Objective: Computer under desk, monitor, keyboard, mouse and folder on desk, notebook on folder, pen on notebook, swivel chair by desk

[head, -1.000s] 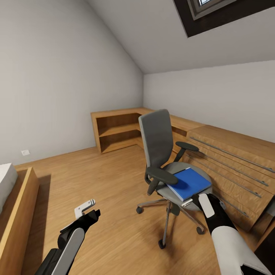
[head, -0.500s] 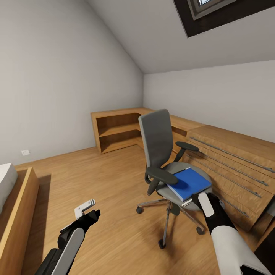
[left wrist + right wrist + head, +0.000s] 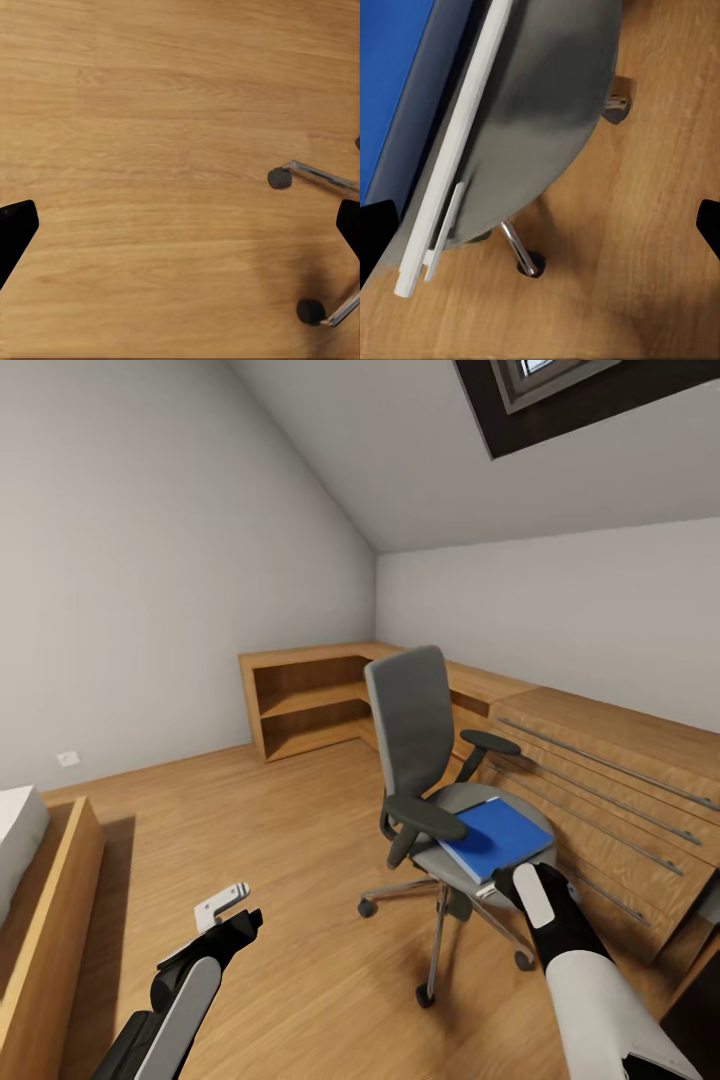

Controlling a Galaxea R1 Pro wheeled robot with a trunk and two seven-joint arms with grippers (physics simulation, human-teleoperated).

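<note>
The swivel chair [image 3: 412, 722] stands in the middle of the room, its grey seat [image 3: 547, 90] facing me. The blue folder [image 3: 495, 838] lies flat on that seat [image 3: 450, 800]. In the right wrist view a white pen [image 3: 457, 150] with a clip lies along the edge of the folder [image 3: 390, 67]. My right gripper [image 3: 500, 882] hovers open just off the seat's front edge, its fingertips [image 3: 375, 232] wide apart. Over bare floor to the chair's left, my left gripper [image 3: 232, 908] hangs open. The desk, monitor, keyboard and mouse are out of view.
Low light-wood cabinets [image 3: 610, 790] with long bar handles run along the right wall behind the chair, and an open wooden shelf unit [image 3: 300, 705] fills the far corner. A wooden bed frame [image 3: 50, 920] sits at the left. The chair's chrome legs and castors [image 3: 279, 178] spread over the floor.
My right gripper has crept a little closer to the seat's front edge. The left arm, the chair and the folder have stayed put.
</note>
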